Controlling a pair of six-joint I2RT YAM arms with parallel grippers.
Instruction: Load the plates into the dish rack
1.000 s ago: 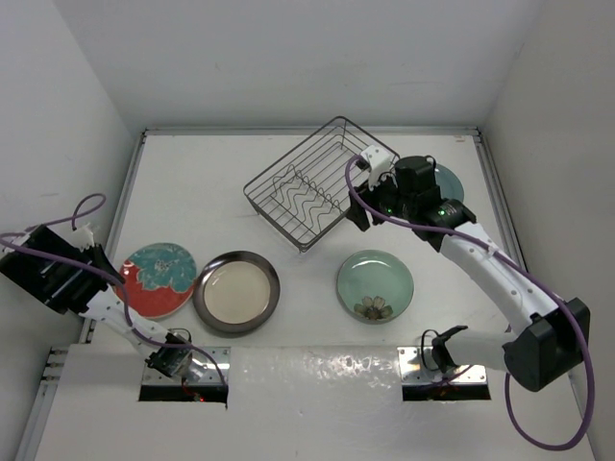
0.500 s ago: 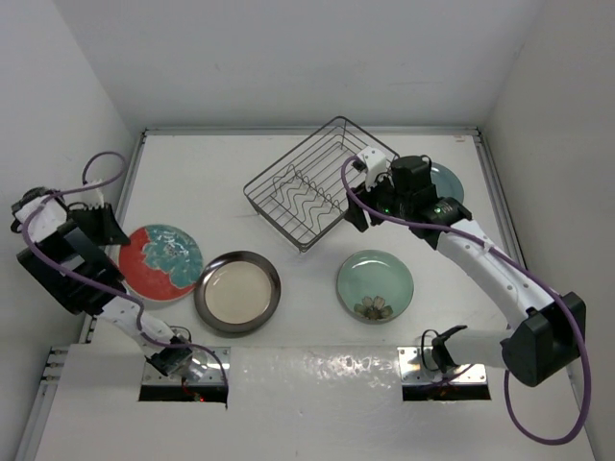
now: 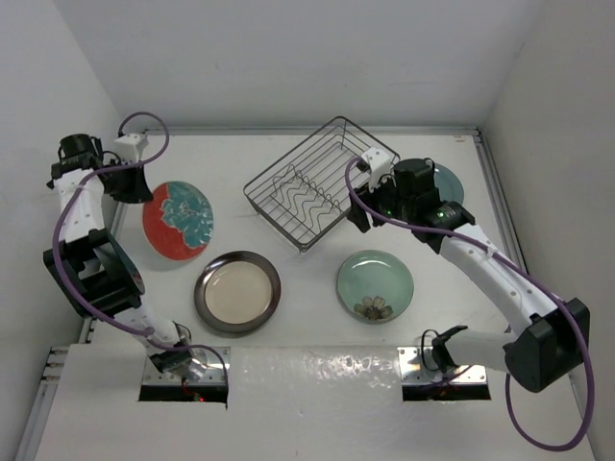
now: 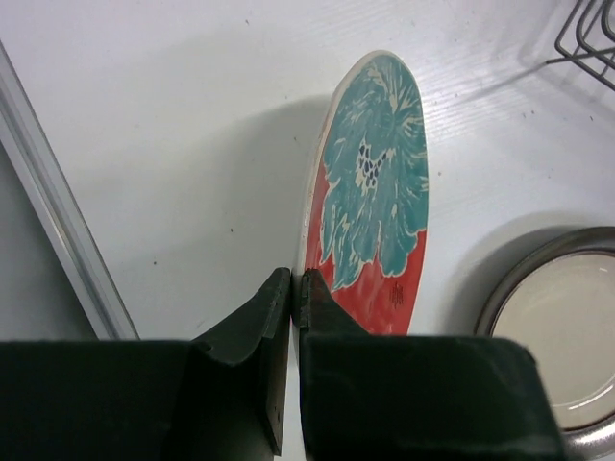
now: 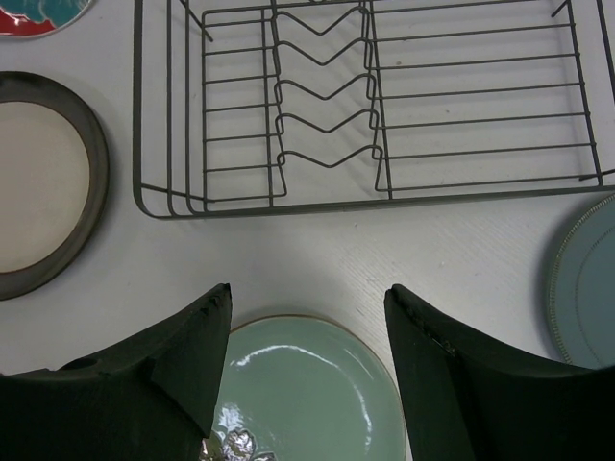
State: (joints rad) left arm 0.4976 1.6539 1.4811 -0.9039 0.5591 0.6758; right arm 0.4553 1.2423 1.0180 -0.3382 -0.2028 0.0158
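Observation:
My left gripper point(image 4: 298, 279) is shut on the rim of the red plate with the teal pattern point(image 4: 375, 202), which hangs tilted on edge above the table at the left point(image 3: 179, 221). The cream plate with the dark rim point(image 3: 236, 292) lies flat near the front. Beside it to the right, the pale green plate point(image 3: 375, 285) also lies flat. The dish rack point(image 3: 312, 182) stands at the back centre with nothing in it. My right gripper point(image 5: 307, 293) hovers open between the rack's near edge point(image 5: 384, 192) and the pale green plate point(image 5: 307, 384). The grey-teal plate point(image 5: 586, 279) lies to its right.
White walls close in the table on the left, back and right. A raised metal rail point(image 4: 58, 230) runs along the left edge, close to the held plate. The right arm point(image 3: 480, 259) partly covers the grey-teal plate point(image 3: 450, 178) in the top view.
The left arm has lifted the red plate off the table, tipped it on edge and carried it toward the back. The right arm has stayed in place.

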